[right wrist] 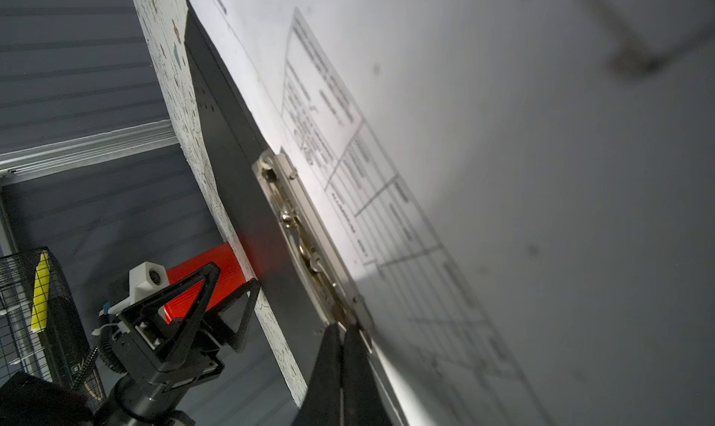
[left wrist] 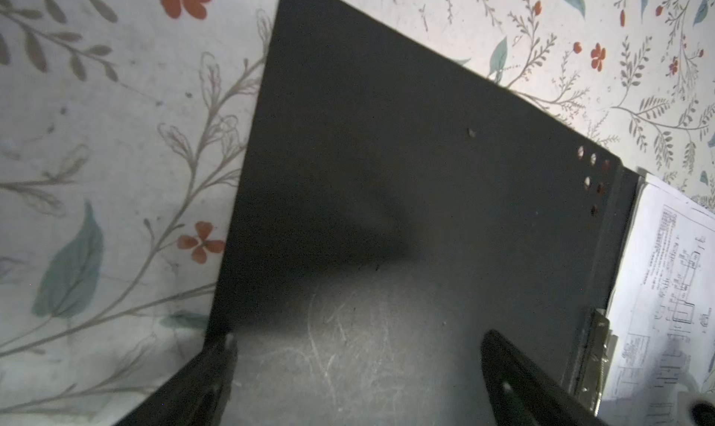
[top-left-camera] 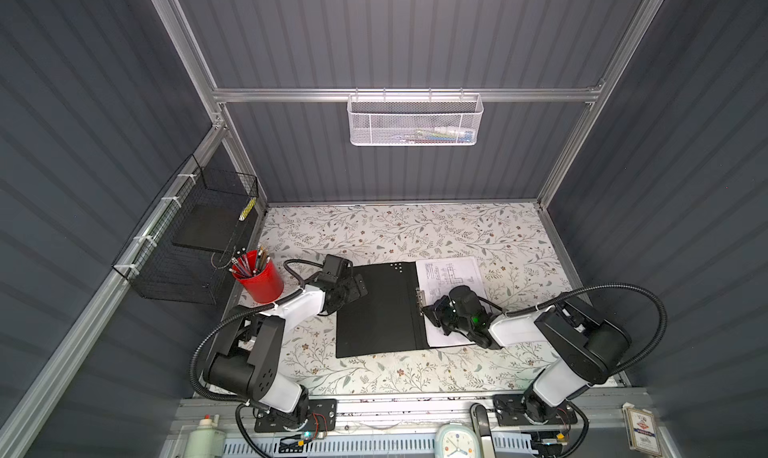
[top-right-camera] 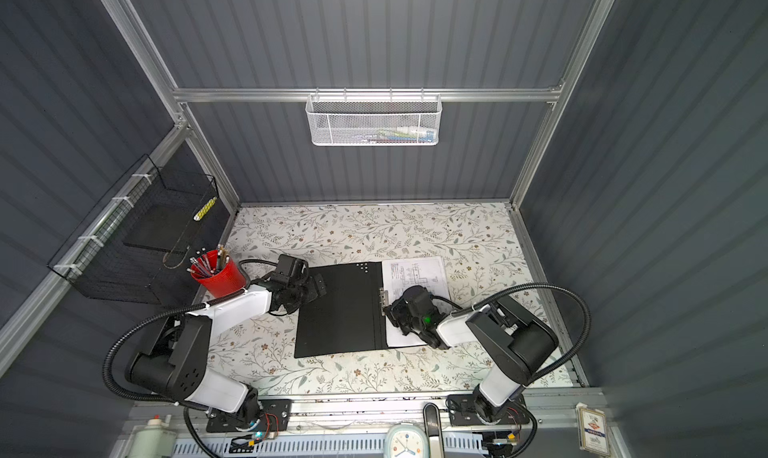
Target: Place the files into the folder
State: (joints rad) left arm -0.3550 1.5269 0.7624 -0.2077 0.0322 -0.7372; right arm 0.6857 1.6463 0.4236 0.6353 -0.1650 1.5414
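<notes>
open folder [top-left-camera: 380, 310], spine [top-left-camera: 417, 278] running near to far, files [top-left-camera: 449, 268] on right half

In both top views the left arm [top-left-camera: 266, 352], lower left of the frame, and the right arm [top-left-camera: 582, 343], lower right, are rounded matte black joint housings joined by glossy white shells, each on a black holed base plate [top-left-camera: 328, 410]. A black corrugated hose [top-left-camera: 619, 287] loops along each, and a green light [top-left-camera: 475, 319] glows on the right wrist. In the right wrist view, the left gripper [right wrist: 234, 274] has black hollow-triangle fingers [right wrist: 211, 273] and a white camera mount [right wrist: 145, 279].
</notes>
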